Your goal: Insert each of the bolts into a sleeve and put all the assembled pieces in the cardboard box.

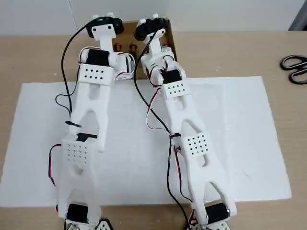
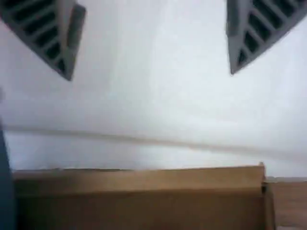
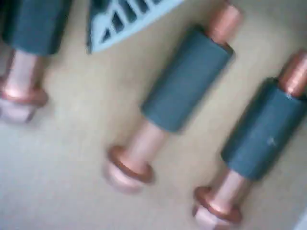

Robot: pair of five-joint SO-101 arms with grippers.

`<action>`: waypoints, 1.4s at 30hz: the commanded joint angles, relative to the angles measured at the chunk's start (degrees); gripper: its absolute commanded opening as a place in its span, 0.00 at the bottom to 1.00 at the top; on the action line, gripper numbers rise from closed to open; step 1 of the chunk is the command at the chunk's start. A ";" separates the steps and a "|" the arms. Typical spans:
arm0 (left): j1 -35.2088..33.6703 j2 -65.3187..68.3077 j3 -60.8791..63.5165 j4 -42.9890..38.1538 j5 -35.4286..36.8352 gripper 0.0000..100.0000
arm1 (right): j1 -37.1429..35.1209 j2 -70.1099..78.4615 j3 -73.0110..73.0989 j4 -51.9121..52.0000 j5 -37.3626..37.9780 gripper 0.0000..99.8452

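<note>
Pale wood bench carries a white sheet across its middle, with scissors off to the far right edge. Both arms stretch over the sheet from the near edge, the left arm beside the right arm, both ending at the cardboard box on the far side of the bench. The left gripper hangs above the box's far wall and faces the white wall behind; its fingers are spread wide with nothing between them. The right gripper is down inside the box; I cannot tell whether it is parted or closed. Close below it, on the box floor, lie three copper-coloured bolts, each through a dark sleeve: one at the edge, one in the middle and one beyond it, side by side and apart. From above, two bolt heads show in the box between the arms.
</note>
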 commanded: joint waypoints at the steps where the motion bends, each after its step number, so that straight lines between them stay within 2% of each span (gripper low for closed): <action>1: 0.53 -1.32 -7.08 1.85 0.09 0.20 | -0.40 -7.78 -3.25 2.51 0.70 0.20; 6: 0.62 -1.14 -17.45 4.13 0.18 0.19 | -0.31 -12.97 -3.25 10.07 0.44 0.18; 10: 0.62 -1.23 -23.43 7.03 0.00 0.11 | -0.13 -17.10 -3.25 14.46 0.44 0.01; 11: 0.62 -1.23 -24.92 8.00 -0.09 0.08 | 0.13 -18.24 -3.25 15.34 0.35 0.00; 13: 0.62 -1.23 -28.26 9.93 -0.18 0.01 | 0.31 -20.70 -3.25 17.63 0.35 0.02; 18: 0.00 -1.23 -32.75 12.92 -0.18 0.01 | 0.31 -27.30 -3.25 26.15 -0.26 0.00; 22: 0.09 -2.46 -36.44 12.92 -0.18 0.01 | 0.40 -32.57 -3.25 34.15 -4.22 0.00; 33: 1.32 -13.63 -35.82 13.01 -0.18 0.01 | 4.53 -46.46 -3.25 56.57 -5.10 0.00; 36: 1.41 -16.44 -35.82 13.01 -0.79 0.01 | 5.14 -50.95 -3.25 57.45 -5.01 0.00; 42: 2.73 -24.35 -35.74 13.01 -6.68 0.01 | 5.49 -59.82 -1.14 58.15 -4.75 0.00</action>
